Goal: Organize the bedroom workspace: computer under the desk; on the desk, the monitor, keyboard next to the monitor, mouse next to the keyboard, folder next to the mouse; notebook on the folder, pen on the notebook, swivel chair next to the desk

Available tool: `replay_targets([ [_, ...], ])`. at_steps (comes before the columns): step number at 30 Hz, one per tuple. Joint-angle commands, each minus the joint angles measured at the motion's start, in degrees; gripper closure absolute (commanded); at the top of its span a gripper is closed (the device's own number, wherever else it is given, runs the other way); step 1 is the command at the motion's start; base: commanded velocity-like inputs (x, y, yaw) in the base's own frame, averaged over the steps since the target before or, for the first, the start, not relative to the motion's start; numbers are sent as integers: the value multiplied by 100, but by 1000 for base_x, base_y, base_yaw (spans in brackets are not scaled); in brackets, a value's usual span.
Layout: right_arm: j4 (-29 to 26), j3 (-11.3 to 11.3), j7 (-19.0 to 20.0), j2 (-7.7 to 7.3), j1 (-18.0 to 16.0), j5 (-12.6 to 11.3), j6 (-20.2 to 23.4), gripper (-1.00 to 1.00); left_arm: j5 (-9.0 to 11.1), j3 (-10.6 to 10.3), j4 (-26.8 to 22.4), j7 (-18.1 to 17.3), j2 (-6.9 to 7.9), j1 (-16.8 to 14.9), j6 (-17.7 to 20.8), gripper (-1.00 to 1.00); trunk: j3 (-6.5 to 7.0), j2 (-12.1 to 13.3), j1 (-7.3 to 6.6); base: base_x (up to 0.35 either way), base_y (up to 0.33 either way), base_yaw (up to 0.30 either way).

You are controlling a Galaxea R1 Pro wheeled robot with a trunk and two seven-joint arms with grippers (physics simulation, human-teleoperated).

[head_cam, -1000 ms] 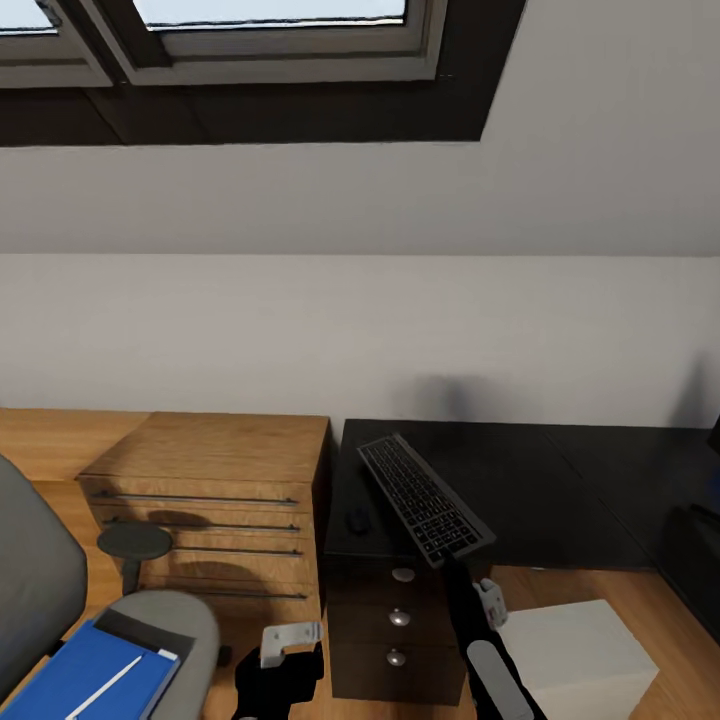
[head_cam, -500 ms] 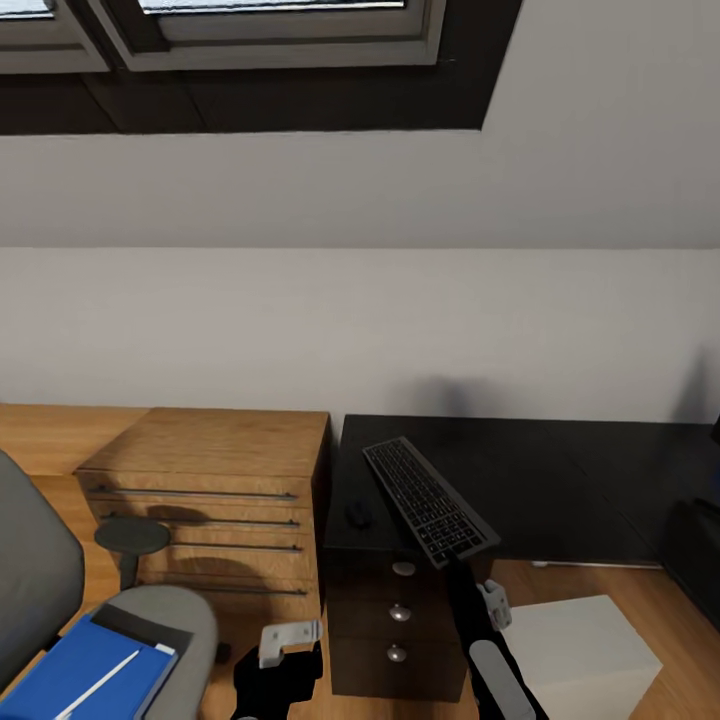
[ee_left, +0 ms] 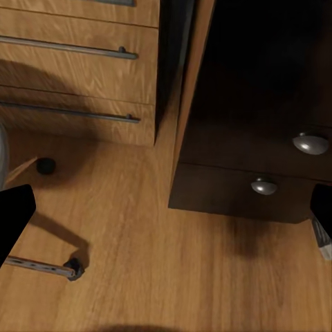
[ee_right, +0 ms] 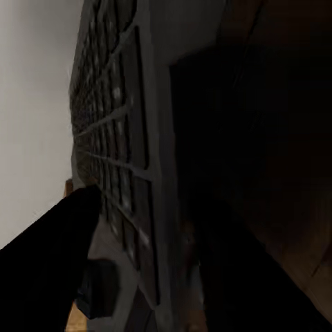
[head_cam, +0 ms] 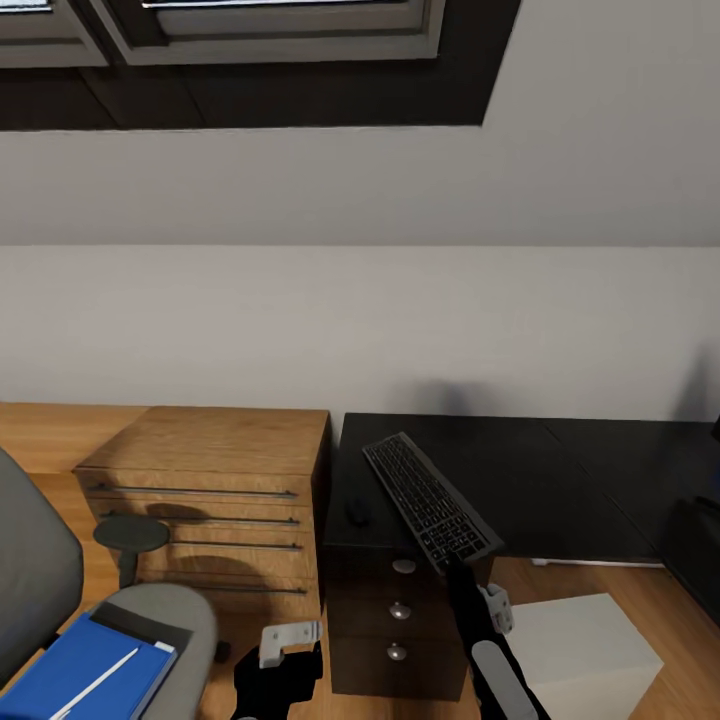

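We hold the keyboard (head_cam: 430, 500) by its near end in our right gripper (head_cam: 455, 566), fingers pinched on it, above the black desk (head_cam: 560, 480). The little mouse (head_cam: 357, 512) sits on the desk beside it. Our left gripper (head_cam: 287, 640) hangs low with its fingers spread apart. The blue folder (head_cam: 85, 670) lies on the swivel chair (head_cam: 170, 610).

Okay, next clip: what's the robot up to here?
The right gripper holds the keyboard by its near end, above the black desk and over its drawer unit. The mouse lies on the desk beside it. The left gripper hangs empty and low. The blue folder sits on the swivel chair, a pen on top.
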Motion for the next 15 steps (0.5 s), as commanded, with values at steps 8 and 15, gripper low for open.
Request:
replay_targets([
  [8, -5, -16, 36, -3, -4, -60, -2, -100, 47, -19, -11, 40, 1, -4, 11, -100, 121, 277, -154, 0, 0, 0],
  [15, -13, -19, 36, -4, -4, -55, -3, -100, 50, -22, -8, 40, 1, -2, 11, -100, 247, 558, -307, -50, 0, 0],
])
